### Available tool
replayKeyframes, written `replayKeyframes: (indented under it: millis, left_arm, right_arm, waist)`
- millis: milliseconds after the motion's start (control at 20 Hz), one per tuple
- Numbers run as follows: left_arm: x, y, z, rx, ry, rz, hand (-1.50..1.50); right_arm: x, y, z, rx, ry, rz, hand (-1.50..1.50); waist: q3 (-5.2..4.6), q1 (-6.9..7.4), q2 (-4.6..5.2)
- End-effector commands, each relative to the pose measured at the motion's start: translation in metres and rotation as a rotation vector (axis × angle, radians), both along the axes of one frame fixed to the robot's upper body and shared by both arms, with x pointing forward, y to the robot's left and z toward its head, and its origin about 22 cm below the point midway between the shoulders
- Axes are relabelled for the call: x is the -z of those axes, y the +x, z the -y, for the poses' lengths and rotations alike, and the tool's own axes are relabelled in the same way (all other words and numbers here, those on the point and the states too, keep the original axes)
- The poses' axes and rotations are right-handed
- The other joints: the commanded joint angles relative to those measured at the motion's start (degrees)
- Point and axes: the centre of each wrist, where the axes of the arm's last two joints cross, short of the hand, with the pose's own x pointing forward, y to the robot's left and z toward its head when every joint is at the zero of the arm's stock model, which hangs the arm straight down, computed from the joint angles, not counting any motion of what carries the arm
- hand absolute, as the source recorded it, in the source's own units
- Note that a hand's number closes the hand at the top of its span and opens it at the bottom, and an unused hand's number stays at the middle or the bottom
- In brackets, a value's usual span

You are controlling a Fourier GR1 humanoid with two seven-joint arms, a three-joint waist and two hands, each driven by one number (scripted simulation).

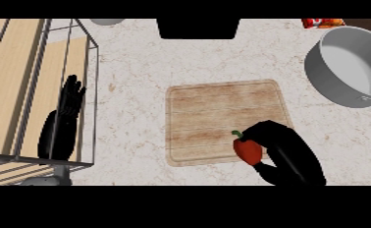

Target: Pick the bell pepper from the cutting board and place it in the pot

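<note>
Marbled counter (138, 65); we note right robot hand (286, 156) curled round bell pepper (247, 151) over cutting board (217, 119); left robot hand (64, 119) relaxed, fingers straight.

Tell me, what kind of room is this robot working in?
Most likely a kitchen: a pale stone-patterned counter carries a wooden cutting board and a grey pot, and the right hand is curled round a red bell pepper.
</note>
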Motion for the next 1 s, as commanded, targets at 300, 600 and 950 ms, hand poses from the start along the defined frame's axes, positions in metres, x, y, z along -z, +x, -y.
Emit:
replayKeyframes:
  millis: [300,600,950]
  left_arm:
    - [0.002,-0.003,0.037,0.06,-0.083,0.041,0.0]
    - [-0.006,0.009,0.037,0.127,-0.082,0.046,0.0]
    - [-0.002,0.006,0.044,0.114,-0.079,0.055,0.0]
  right_arm:
    - [0.009,0.034,-0.003,0.095,0.006,0.032,1.5]
    - [0.005,0.072,-0.043,0.541,-0.095,-0.29,1.5]
    - [-0.05,0.12,-0.104,0.709,-0.106,-0.065,1.5]
  waist:
    - [0.1,0.07,-0.01]
    - [-0.23,2.63,0.85]
    - [0.11,2.29,0.14]
